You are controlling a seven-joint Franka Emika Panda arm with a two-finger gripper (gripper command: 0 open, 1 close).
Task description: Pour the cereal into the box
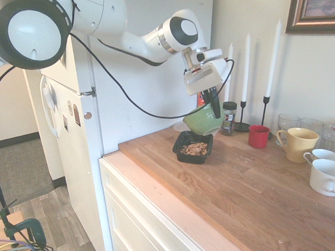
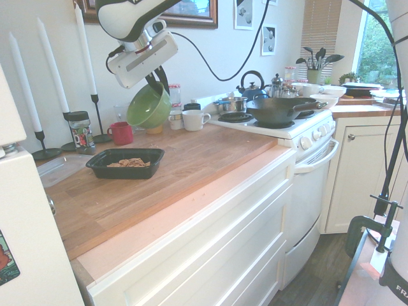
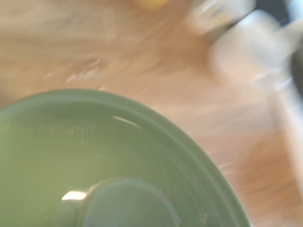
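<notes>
Pour looks done: cereal sits in the black box, on the wooden counter near its fridge-end edge. Gripper clamped on the green bowl, tilted above the counter; next, level it and set down. Wrist view shows the bowl's inside (few crumbs, basically empty); first exterior view can't.
</notes>
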